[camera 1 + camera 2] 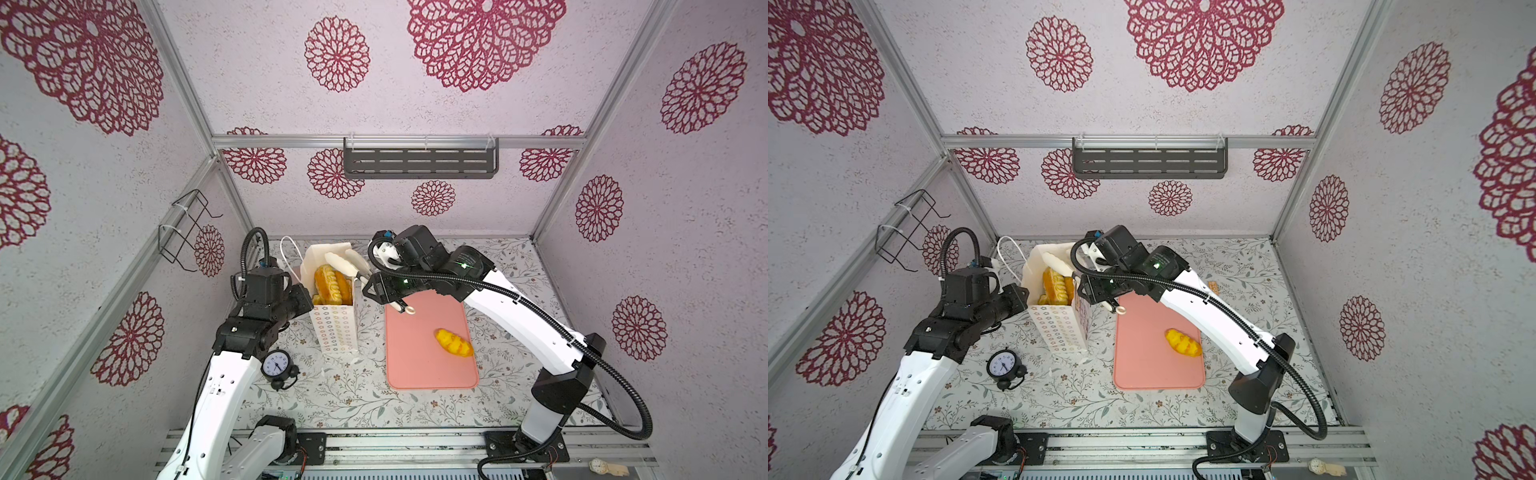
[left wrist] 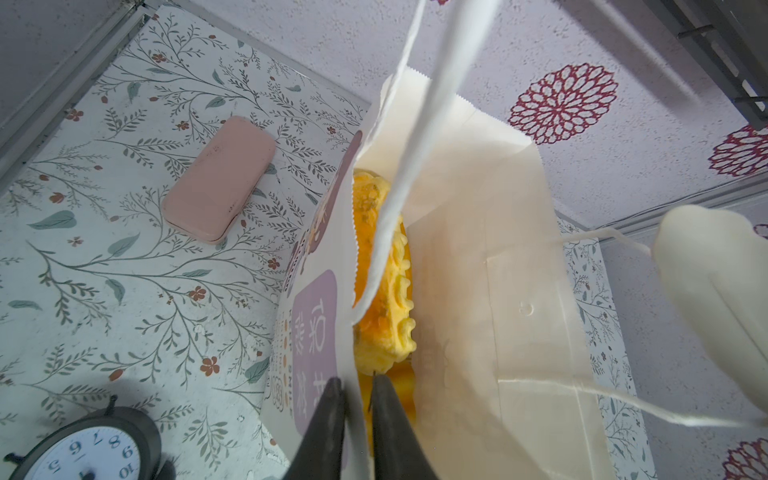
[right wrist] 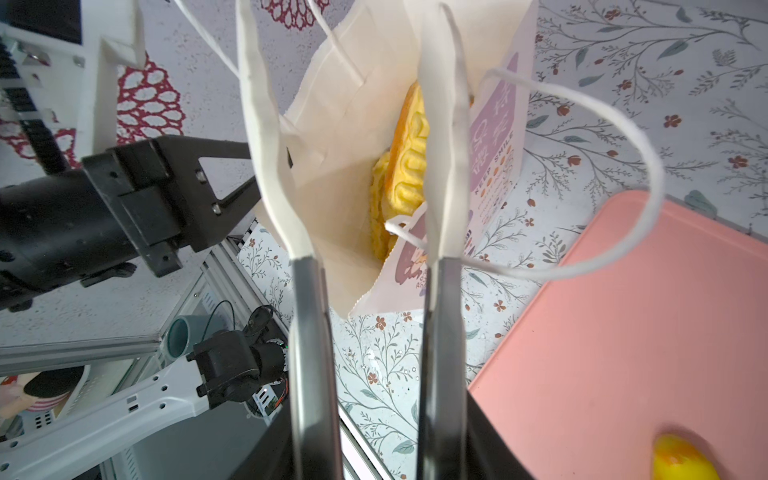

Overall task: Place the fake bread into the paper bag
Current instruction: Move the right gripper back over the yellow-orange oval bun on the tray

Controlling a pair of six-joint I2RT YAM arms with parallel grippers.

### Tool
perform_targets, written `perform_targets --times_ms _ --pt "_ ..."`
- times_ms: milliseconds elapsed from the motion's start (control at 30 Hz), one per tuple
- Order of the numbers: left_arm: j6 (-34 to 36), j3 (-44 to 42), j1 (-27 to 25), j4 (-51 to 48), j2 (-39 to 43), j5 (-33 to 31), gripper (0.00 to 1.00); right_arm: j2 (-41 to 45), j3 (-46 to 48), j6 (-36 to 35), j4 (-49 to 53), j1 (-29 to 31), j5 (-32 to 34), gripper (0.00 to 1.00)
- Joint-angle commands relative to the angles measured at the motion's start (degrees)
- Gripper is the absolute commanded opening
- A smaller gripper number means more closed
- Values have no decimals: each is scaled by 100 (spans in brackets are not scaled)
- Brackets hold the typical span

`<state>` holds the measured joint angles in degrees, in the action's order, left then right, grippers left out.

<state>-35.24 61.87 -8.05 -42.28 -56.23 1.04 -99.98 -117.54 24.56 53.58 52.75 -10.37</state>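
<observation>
Two grippers meet at one bag. The left gripper has its dark, tapered jaws almost closed, pinching the upper edge of a printed wall of the paper bag. The right gripper carries long white blade-shaped fingertips on dark stems. Its jaws stand apart above the bag's open mouth with nothing between them. One cord handle loops across the bag on the right jaws' side, and the second rises from the opposite wall.

The bag stands upright on the table; it is white paper with ring-flower sides. Inside it lies the fake bread. At least two pieces show, one orange with raised ridges and one paler yellow with a scalloped edge. How many lie beneath cannot be told. One ridged roll, golden yellow, lies outside on the flat pink tray just beside the bag. The right arm reaches over the tray's far end.

One black alarm clock stands near the bag's front corner, beside the left arm. One pale pink rounded case lies on the table apart from the bag, shown whole by the left wrist camera only. One wire rack hangs on the left wall and one dark slotted shelf on the back wall. The table covering bears a leaf-and-flower print.
</observation>
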Motion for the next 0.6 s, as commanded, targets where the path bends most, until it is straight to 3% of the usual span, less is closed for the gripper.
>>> perform_targets --times_ms 0,200,367,567 --pt "-1 52 40 28 38 28 19 638 -221 -32 48 -28 468 47" --pt "44 155 41 20 34 44 31 1584 728 192 200 -245 914 47" --pt "101 238 40 32 -11 58 45 2699 2490 606 304 -843 923 47" --pt "113 273 40 116 -64 131 48 3922 4797 973 641 -1695 612 47"
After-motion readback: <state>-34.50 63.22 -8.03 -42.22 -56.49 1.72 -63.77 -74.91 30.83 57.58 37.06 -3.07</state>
